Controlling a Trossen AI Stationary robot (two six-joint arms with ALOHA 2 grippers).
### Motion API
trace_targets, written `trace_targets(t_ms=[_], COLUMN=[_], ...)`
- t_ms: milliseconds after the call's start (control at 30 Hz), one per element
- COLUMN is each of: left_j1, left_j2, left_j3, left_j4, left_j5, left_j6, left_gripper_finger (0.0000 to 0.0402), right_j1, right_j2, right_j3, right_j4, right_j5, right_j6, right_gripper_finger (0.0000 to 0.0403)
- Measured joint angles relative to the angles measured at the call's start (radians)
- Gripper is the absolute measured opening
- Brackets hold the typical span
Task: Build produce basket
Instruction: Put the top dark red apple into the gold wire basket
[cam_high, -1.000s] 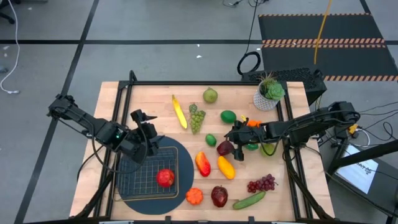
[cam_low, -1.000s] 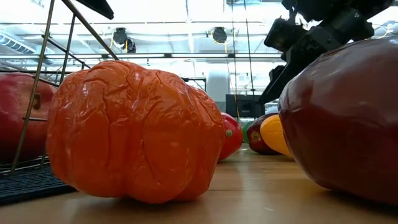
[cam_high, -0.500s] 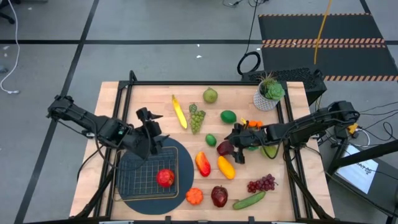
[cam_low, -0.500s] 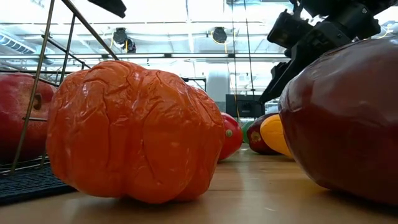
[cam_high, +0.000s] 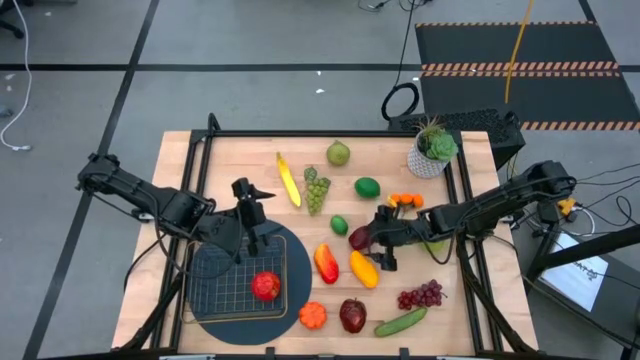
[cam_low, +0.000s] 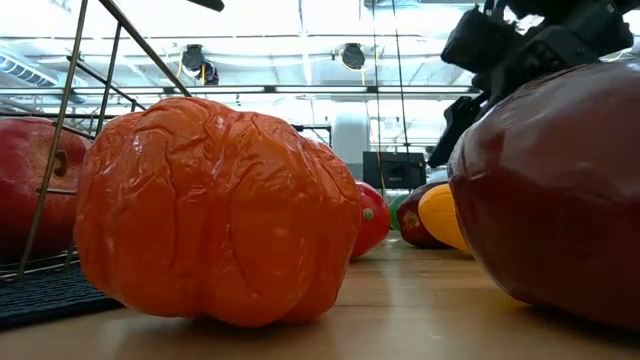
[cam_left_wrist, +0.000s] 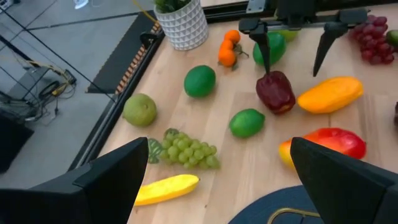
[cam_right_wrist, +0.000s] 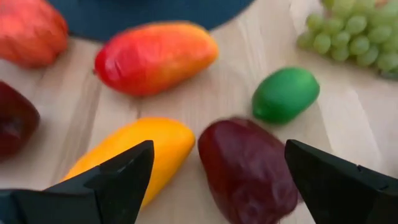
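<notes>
R gripper at mid-table, fingers spread wide, straddling the dark red pepper. L wrist view shows one finger tip touching or just above the pepper top, the other apart on the side of the yellow pepper. Nothing held.

L gripper also wide open, empty, over the far edge of the basket, near the round dark mat rim.

Basket sits on the mat at the table's near-left. One red apple inside it, near the right wall. Rest of the produce is out on the wood:
- banana, green grapes, pear toward the far side
- two limes: one farther back, one just beside the dark red pepper
- red-orange pepper just right of the basket, yellow pepper beside it
- orange pepper and dark apple at the near edge, close to the low cam
- cucumber, purple grapes near-right
- small oranges by the R arm

Potted plant at the far-right corner.
</notes>
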Motion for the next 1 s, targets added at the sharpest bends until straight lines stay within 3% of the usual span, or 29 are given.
trace_targets(t_ms=[1000], left_j1=[0.003], left_j2=[0.015], left_j3=[0.000], left_j4=[0.042], left_j5=[0.027], left_j6=[0.061], left_gripper_finger=[0.0390], right_j1=[-0.029], right_j2=[-0.001], right_j3=[-0.147], right_j4=[0.187], right_j5=[-0.028], right_j6=[-0.109], right_gripper_finger=[0.0338])
